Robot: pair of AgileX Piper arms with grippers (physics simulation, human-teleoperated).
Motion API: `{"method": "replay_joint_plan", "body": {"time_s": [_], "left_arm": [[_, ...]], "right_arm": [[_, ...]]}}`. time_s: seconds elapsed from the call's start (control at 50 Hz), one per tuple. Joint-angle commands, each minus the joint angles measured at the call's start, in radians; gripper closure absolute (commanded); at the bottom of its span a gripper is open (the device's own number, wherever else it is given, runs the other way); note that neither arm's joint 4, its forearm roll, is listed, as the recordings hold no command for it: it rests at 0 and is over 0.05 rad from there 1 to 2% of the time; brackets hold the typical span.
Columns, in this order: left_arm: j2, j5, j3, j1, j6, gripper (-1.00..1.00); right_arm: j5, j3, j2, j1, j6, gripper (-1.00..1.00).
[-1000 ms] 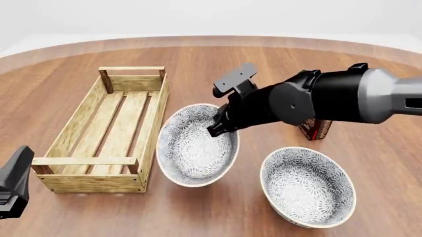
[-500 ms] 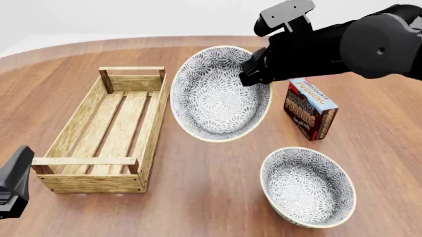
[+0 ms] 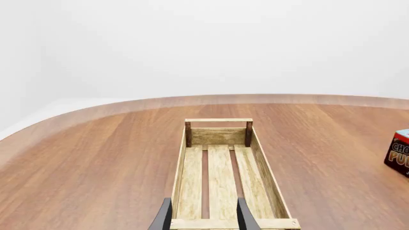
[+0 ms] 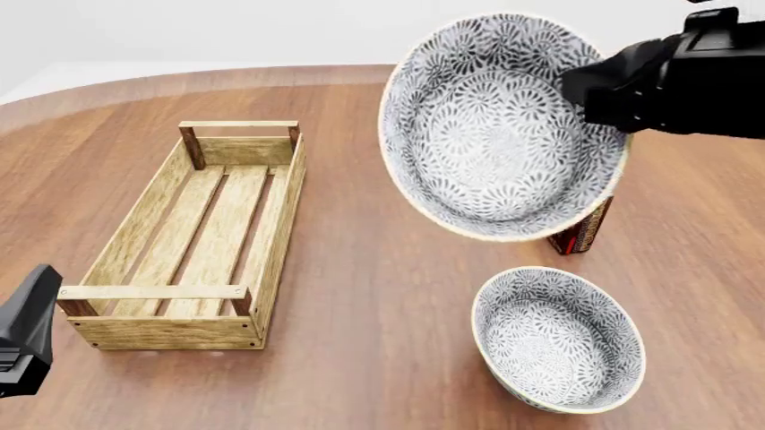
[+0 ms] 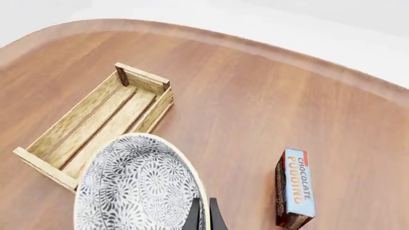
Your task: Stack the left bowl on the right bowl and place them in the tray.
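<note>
My right gripper (image 4: pixel 586 91) is shut on the rim of a patterned grey-and-white bowl (image 4: pixel 502 125) and holds it high above the table, tilted with its inside facing the camera. In the right wrist view the fingertips (image 5: pixel 204 216) pinch that bowl's rim (image 5: pixel 137 187). The second bowl (image 4: pixel 558 339) stands upright on the table below and a little to the right of it. The tray (image 4: pixel 156 292), a long light-wood crate, lies at the left and holds nothing. My left gripper (image 3: pixel 203 219) is open at the tray's near end (image 3: pixel 219 136), low at the front left (image 4: pixel 24 331).
A chocolate pudding box (image 4: pixel 582 235) stands behind the lifted bowl, mostly hidden in the front view; it shows in the right wrist view (image 5: pixel 294 189) and at the edge of the left wrist view (image 3: pixel 399 153). The tray also shows in the right wrist view (image 5: pixel 143 79).
My right gripper has lifted the left bowl off the table beside the tray and carried it up and to the right. The left arm and the other bowl have not moved.
</note>
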Motion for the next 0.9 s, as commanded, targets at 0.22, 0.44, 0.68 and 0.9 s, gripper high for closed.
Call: {"method": "replay_joint_plan", "body": {"time_s": [0.22, 0.44, 0.68, 0.9], "left_arm": [[0.000, 0.000, 0.000, 0.000, 0.000, -1.00], [0.000, 0.000, 0.000, 0.000, 0.000, -1.00], [0.000, 0.000, 0.000, 0.000, 0.000, -1.00], [0.000, 0.000, 0.000, 0.000, 0.000, -1.00]], "right_arm": [[0.020, 0.256, -0.378, -0.129, 0.146, 1.00], [0.060, 0.378, -0.541, -0.195, 0.204, 1.00], [0.060, 0.498, -0.649, -0.227, 0.261, 1.00], [0.022, 0.584, -0.661, -0.246, 0.304, 1.00]]}}
